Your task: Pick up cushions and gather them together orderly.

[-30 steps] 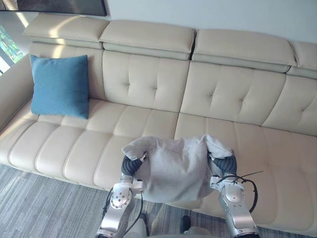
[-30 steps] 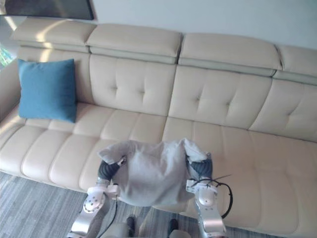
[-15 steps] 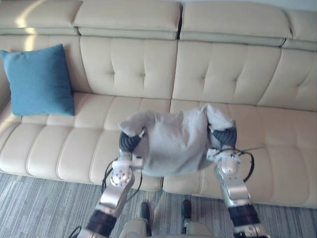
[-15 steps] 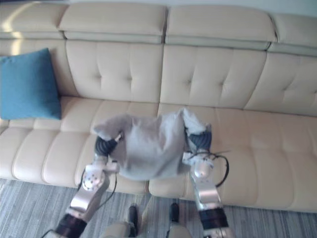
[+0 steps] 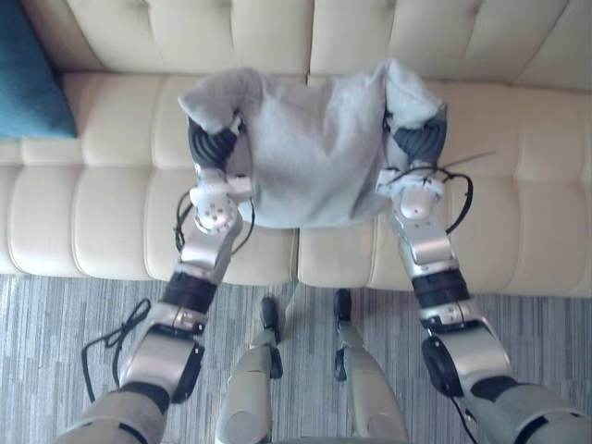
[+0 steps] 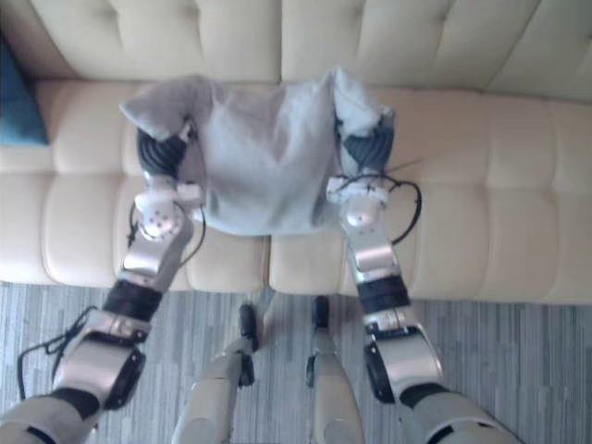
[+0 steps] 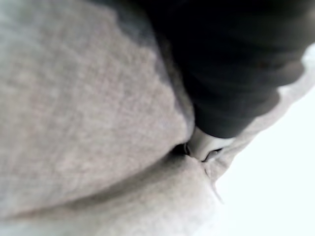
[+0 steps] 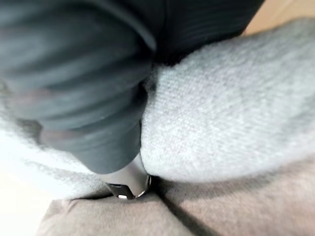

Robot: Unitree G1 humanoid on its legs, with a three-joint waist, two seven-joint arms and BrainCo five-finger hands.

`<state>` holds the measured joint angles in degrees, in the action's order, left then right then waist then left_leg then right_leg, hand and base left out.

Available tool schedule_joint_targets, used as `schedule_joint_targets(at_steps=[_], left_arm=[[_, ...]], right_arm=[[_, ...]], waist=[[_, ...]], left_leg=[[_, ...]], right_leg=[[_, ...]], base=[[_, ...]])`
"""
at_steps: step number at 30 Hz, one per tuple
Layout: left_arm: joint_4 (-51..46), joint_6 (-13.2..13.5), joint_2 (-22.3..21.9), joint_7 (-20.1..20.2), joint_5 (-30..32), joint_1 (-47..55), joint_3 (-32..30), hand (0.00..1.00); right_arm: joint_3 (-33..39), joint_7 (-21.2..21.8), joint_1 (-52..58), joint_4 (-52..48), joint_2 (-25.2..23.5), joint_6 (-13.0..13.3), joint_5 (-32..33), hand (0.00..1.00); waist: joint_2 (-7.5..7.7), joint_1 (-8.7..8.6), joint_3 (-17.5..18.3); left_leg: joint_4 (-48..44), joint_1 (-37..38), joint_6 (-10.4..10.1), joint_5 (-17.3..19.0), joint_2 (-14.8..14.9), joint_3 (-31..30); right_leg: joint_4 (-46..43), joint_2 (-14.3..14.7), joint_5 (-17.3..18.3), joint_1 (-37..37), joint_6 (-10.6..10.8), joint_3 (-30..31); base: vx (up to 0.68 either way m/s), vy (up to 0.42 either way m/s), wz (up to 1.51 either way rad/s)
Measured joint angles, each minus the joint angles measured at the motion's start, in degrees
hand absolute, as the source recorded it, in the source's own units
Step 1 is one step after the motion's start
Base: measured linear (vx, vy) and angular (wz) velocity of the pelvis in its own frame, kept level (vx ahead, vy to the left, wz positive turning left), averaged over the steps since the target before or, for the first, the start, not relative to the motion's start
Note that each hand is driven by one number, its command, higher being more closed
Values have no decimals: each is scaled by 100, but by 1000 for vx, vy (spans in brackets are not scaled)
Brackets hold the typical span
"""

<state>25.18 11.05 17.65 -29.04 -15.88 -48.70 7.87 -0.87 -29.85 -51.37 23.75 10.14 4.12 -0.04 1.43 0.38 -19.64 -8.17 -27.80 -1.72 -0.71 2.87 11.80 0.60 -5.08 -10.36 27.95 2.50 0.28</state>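
The cream sofa (image 5: 111,213) runs across in front of you, its seat edge under the forearms, and that is where the gathering has to end. The grey cushion (image 5: 310,148) is up between your two hands over the front of the seat. Its top corners are bunched and flopped over the dark wrist covers, and its lower edge stays short of the seat edge. I judge it lifted rather than resting, though the views do not settle that. The blue cushion (image 5: 28,83) sits on the seat well apart from the fingers, far out past your left hand. Your left hand (image 5: 215,143) is at the grey cushion's left corner and your right hand (image 5: 418,143) at its right corner. The fingers of both are buried in the cloth, pinching it, so you cannot tell how far they are closed. The step in hand looks like the carry: one cushion picked up, not yet placed. The next move calls for taking it straight ahead over the seat to the backrest. Keep both corners level so it does not slip, then stand it upright against the backrest.
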Motion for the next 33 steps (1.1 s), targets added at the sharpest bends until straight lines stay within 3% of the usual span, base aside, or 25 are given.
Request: schedule_joint_targets(at_steps=[2,3,9,14,18,23,28,33], left_arm=[[339,26,130,-76,-9,-535,-22,100],[537,36,231,-94,-9,-853,-27,0],[818,78,456,-340,15,-1649,-436,0],[1256,47,649,-330,121,-2101,-472,0],[1446,-15,765,-280,101,-2301,-614,0],[1455,-11,1065,59,-486,-2306,-1021,0],[1143,197,1384,621,-1572,-2150,-1460,0],[365,312,1383,967,-1513,-677,-1705,0]], right_arm=[[53,-56,-507,251,68,1,-1,100],[51,-81,-801,420,135,6,-2,0],[297,-508,-1602,692,252,90,-128,0],[310,-558,-1867,914,614,92,-85,0],[576,-537,-2021,962,864,111,321,0],[949,-359,-1935,958,1356,138,1169,0],[1005,22,-1081,512,1736,145,1626,0],[1214,428,383,-358,1736,192,1722,0]], waist=[[1,-19,-176],[-4,-32,-273],[25,-97,-401],[22,-95,-412],[24,-96,-441],[24,-90,-441],[21,-29,-439],[11,-23,-427]], left_leg=[[0,-45,12,-12,-13,5],[-2,-93,25,-21,-34,4],[-1,-567,43,-87,-78,2],[21,-627,43,-87,-90,-88],[22,-617,43,-88,-100,-107],[22,-576,40,-90,-54,-130],[21,-315,37,-87,0,-142],[20,-88,26,-80,50,-144]], right_leg=[[134,-4,-146,13,12,47],[193,-19,-180,38,12,68],[439,-47,-427,429,65,179],[439,-42,-491,516,144,247],[439,-49,-522,511,134,258],[439,-42,-526,461,130,217],[439,-27,-528,208,127,191],[439,10,-524,-32,128,162]], base=[[-16,3,-10],[-31,7,-7],[-20,13,-2],[-7,12,-3],[0,0,0],[0,0,0],[-3,-5,-1],[-8,-18,0]])
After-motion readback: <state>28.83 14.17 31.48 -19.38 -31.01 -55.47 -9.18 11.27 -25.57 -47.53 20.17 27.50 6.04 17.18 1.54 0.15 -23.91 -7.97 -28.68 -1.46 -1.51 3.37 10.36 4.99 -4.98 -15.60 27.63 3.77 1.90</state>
